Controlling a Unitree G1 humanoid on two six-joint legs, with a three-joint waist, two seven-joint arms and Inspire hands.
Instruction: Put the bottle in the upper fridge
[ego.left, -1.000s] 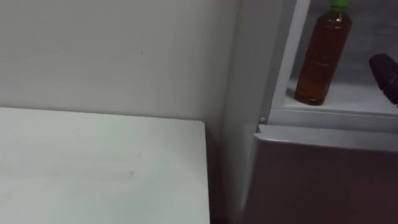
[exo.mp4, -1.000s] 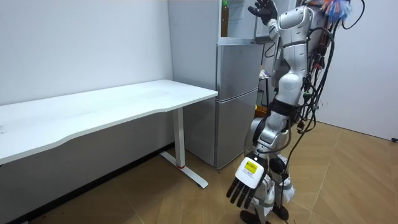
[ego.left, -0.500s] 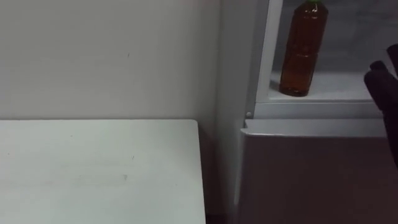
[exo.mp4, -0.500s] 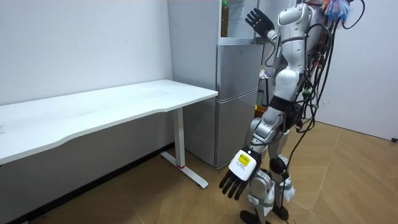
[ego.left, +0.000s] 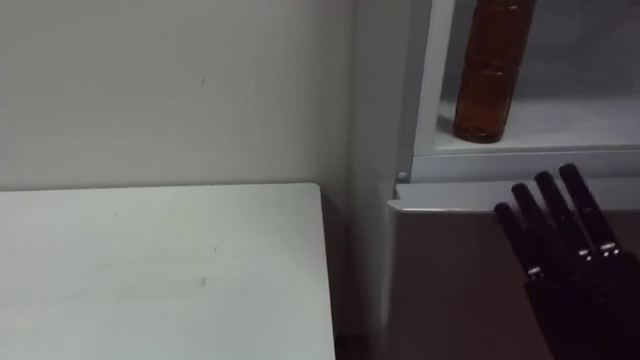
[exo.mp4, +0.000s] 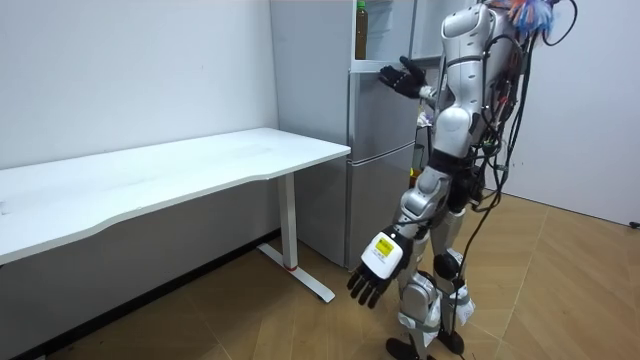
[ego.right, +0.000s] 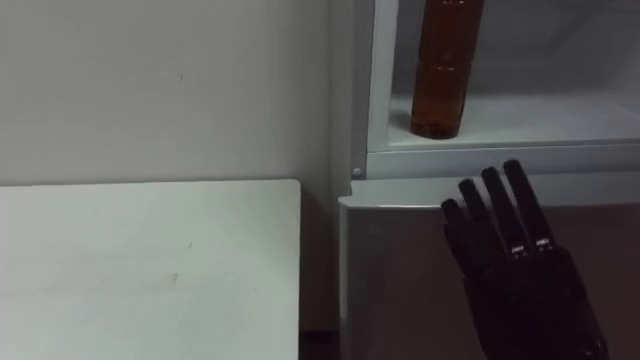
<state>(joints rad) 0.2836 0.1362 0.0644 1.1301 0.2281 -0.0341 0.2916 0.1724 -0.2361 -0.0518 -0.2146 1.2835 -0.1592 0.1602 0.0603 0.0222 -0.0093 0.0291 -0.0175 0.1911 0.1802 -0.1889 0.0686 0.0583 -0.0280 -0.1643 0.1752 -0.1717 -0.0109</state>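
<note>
A brown bottle (ego.left: 490, 75) stands upright on the white shelf (ego.left: 570, 125) of the open upper fridge compartment, apart from both hands. Its top is cut off by the upper edge of the eye views. My right hand (ego.left: 568, 262) is open with straight fingers pointing up, held below the shelf in front of the grey lower fridge door (ego.left: 450, 285). In the room view the bottle (exo.mp4: 361, 30) shows at the fridge's top, and my right hand (exo.mp4: 402, 77) reaches out toward the fridge. My left hand (exo.mp4: 372, 278) hangs open at my side, holding nothing.
A white table (ego.left: 150, 270) stands left of the fridge against the pale wall, with a narrow gap between them. In the room view I stand upright on the wooden floor (exo.mp4: 560, 300) facing the grey fridge (exo.mp4: 380, 160).
My right hand has dropped from beside the bottle in the upper compartment to in front of the lower door. The bottle stays on the shelf. The head camera shifted.
</note>
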